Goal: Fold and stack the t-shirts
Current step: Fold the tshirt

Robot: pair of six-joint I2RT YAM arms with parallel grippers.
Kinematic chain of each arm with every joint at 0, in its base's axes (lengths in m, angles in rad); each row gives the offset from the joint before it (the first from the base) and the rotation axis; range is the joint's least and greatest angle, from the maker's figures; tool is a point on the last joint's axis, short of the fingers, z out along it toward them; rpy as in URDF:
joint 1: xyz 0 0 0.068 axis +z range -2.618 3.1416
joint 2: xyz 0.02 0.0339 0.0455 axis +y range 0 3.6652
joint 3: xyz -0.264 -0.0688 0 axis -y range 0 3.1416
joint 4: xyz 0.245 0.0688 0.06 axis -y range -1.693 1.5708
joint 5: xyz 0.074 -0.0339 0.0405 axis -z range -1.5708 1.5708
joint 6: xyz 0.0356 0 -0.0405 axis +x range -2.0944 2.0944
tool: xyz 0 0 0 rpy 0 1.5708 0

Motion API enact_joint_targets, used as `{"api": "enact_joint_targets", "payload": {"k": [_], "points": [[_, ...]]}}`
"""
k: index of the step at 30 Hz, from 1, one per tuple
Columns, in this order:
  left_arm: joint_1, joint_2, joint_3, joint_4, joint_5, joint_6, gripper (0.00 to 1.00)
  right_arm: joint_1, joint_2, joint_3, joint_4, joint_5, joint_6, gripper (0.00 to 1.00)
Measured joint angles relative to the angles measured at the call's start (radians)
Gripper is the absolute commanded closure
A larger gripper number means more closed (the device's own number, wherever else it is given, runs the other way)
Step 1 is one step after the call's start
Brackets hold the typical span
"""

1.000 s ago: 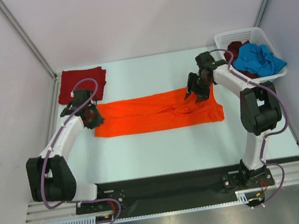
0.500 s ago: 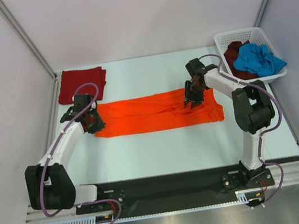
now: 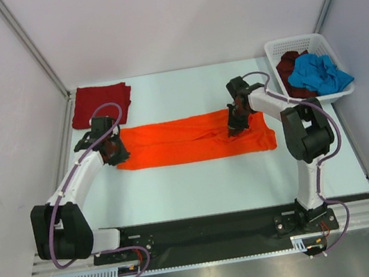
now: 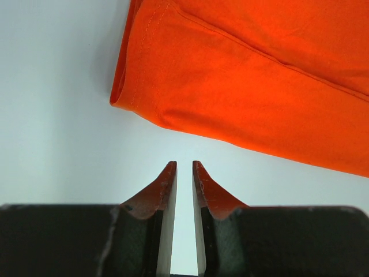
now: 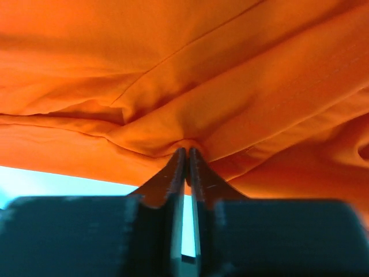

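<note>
The right gripper [image 5: 185,151] is pinched tight on a raised pucker of the orange t-shirt [image 3: 195,139], its fingers pressed together with the cloth bunching into creases just ahead of the tips. That shirt lies flat on the pale table [image 3: 199,185] as a long band, reaching from just right of this gripper all the way left to the other arm. The left gripper [image 4: 184,164] holds nothing: its fingers stand almost together with only a thin slit between them, over bare table, and the shirt's folded, stitched end sits just ahead of the tips without touching them. Beyond the left gripper a folded dark red t-shirt [image 3: 100,104] rests near the table's far corner. To the right of and beyond the right gripper, the white lattice basket [image 3: 296,45] holds a crumpled blue t-shirt [image 3: 316,74] lying over what looks like a dark maroon t-shirt [image 3: 290,62].
</note>
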State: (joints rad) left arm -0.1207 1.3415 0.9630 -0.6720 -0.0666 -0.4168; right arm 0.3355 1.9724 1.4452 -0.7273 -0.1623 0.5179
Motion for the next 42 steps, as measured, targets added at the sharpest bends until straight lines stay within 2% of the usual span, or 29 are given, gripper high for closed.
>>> {"api": "enact_joint_targets", "payload": {"k": [2, 10, 17, 23, 32, 33, 34, 36, 37, 39, 42], "points": [[0.000, -0.002, 0.000, -0.001, 0.000, 0.000, 0.79, 0.003, 0.008, 0.008, -0.001, 0.000, 0.004, 1.00], [0.000, -0.008, -0.007, 0.005, 0.003, 0.000, 0.80, 0.015, 0.082, 0.185, -0.008, 0.003, -0.011, 1.00], [-0.003, -0.007, -0.007, 0.005, 0.025, 0.000, 0.81, 0.036, 0.216, 0.349, -0.021, 0.034, -0.061, 0.94], [-0.004, -0.007, -0.007, 0.005, 0.026, 0.000, 0.82, 0.043, 0.280, 0.396, -0.048, 0.063, -0.098, 0.94], [-0.005, -0.008, -0.007, 0.004, 0.026, 0.000, 0.83, 0.056, 0.283, 0.468, -0.074, 0.068, -0.146, 0.97], [-0.005, -0.010, -0.007, 0.004, 0.026, 0.000, 0.83, 0.060, 0.286, 0.477, -0.077, 0.068, -0.151, 0.96], [-0.005, -0.011, -0.007, 0.004, 0.026, 0.000, 0.83, 0.066, 0.291, 0.494, -0.080, 0.067, -0.155, 0.80], [-0.005, -0.014, -0.008, 0.004, 0.026, 0.000, 0.83, 0.077, 0.306, 0.529, -0.088, 0.064, -0.158, 0.59], [-0.005, -0.016, -0.007, 0.003, 0.026, 0.000, 0.83, 0.080, 0.316, 0.550, -0.090, 0.064, -0.162, 0.45], [-0.005, -0.016, -0.007, 0.003, 0.026, 0.000, 0.82, 0.088, 0.332, 0.586, -0.101, 0.071, -0.170, 0.42], [-0.006, -0.018, -0.007, -0.001, 0.026, 0.000, 0.82, 0.088, 0.333, 0.592, -0.119, 0.089, -0.175, 0.44]]}}
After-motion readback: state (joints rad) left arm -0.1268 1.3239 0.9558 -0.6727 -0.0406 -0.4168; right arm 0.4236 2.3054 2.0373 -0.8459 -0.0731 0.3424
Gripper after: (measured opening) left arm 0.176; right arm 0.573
